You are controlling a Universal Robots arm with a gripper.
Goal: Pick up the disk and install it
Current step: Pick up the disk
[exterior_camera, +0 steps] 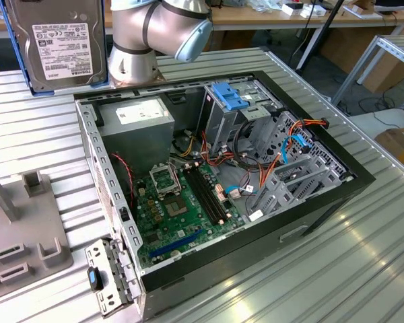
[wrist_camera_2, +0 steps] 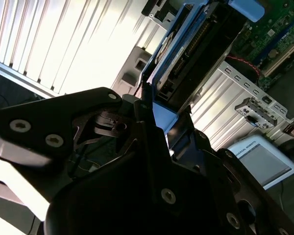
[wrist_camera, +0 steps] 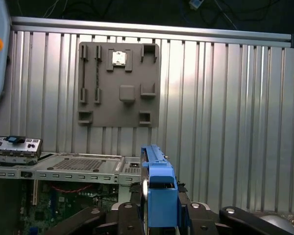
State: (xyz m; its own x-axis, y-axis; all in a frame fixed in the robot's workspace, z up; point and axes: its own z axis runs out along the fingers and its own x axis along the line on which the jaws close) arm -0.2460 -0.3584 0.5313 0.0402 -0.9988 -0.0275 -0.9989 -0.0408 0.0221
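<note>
The hand (wrist_camera: 159,210) pinched the disk (exterior_camera: 60,40) by its blue frame, raised over the worktop (exterior_camera: 337,269) near the open computer case (exterior_camera: 256,256). A weak grip could let it tilt and jam at the cage (exterior_camera: 219,124).

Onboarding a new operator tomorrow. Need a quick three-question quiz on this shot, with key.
1. True or false: the disk already sits inside the computer case.
2. What is the claw shut on? A: the disk's blue frame. B: a red cable. C: the green board.
3. Fill in: the latch on top of the metal cage in the case is ____.
Key: 1 false, it is held up outside the case, beside the arm. 2 A. 3 blue.
</note>
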